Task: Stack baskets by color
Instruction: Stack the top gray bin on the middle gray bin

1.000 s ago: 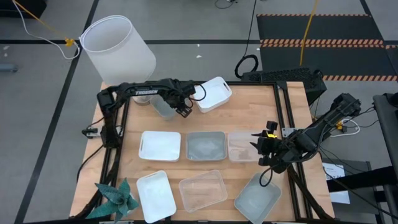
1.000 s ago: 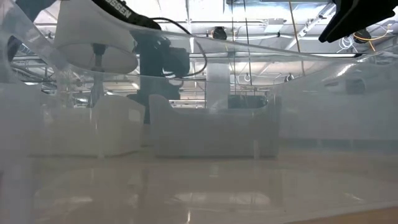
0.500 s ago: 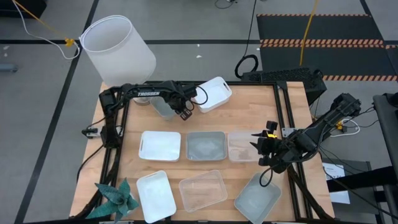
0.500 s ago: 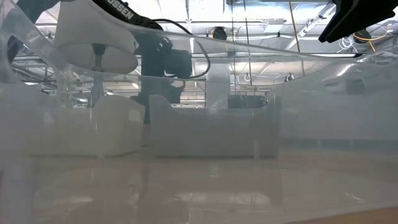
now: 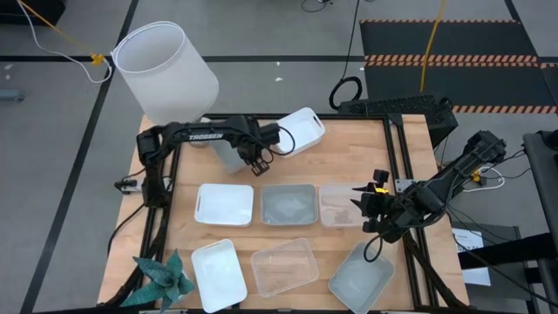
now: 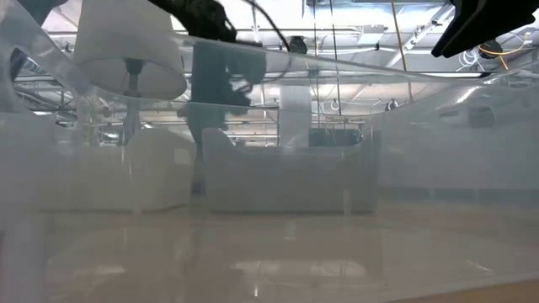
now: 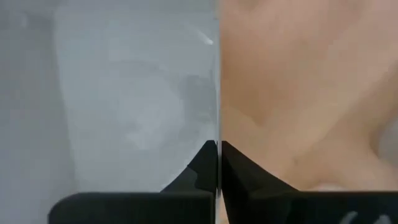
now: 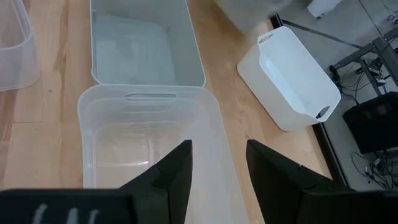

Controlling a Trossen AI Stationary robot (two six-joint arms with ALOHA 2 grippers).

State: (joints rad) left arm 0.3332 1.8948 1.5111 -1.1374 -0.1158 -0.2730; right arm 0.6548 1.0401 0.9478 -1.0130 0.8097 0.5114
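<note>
1. The left pincer (image 5: 256,162) is at the far-left part of the bench (image 5: 349,148), closed on the thin wall of a grey-blue basket (image 5: 228,153).
2. In the left wrist view its two dark fingers (image 7: 198,168) are pressed together with the basket's edge between them; the grey-blue basket (image 7: 130,99) fills one side of that edge, and bare wood the other.
3. In the low view the baskets stand on the bench top.
4. Just beside the left pincer, toward the far edge, a white basket (image 5: 302,131) lies tilted.
5. The large white lampshade (image 5: 166,70) stands behind the left arm at the bench's far-left corner.
6. The right pincer (image 5: 366,208) hovers at the right side of the bench, its fingers parted and empty, over the edge of a clear basket (image 5: 342,204).
7. The right wrist view shows the clear basket (image 8: 149,137) directly beneath its fingers (image 8: 174,168).
8. Just beyond that clear one is a second grey-blue basket (image 8: 144,43).
9. Further toward the left arm from the right pincer lies another white basket (image 5: 225,204), completing the middle row.
10. Nearer the front edge than both pincers lie a third white basket (image 5: 218,274), a second clear basket (image 5: 284,267) and a third grey-blue basket (image 5: 361,277).
11. A green plant (image 5: 161,277) sits at the front-left corner.
</note>
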